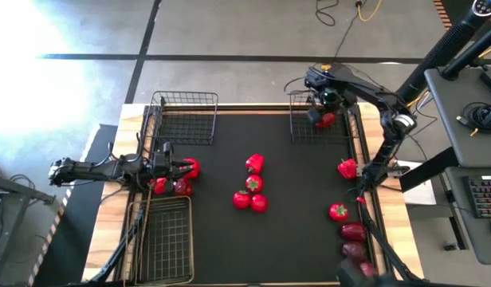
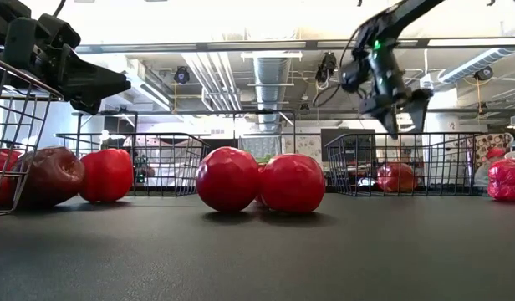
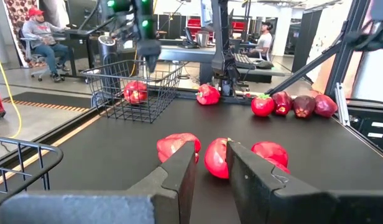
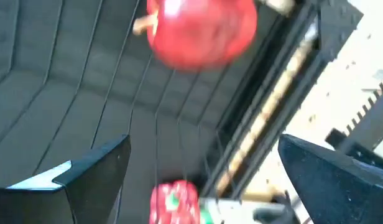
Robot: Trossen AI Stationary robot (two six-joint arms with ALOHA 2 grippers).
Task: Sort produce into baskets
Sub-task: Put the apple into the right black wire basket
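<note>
The right gripper (image 1: 323,106) hangs spread over the far-right black wire-mesh basket (image 1: 297,127) (a red pepper (image 1: 326,120) lies inside), while the left gripper (image 1: 170,170) sits nearly closed, empty, beside red tomatoes (image 1: 189,167).

Dark jointed arms, black cabling

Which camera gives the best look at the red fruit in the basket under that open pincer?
The left wrist view: the red fruit lies sideways in the far wire basket, unblocked. The high view has it partly under the open right pincer. The low view shows it through mesh. The right wrist view blurs it.
</note>
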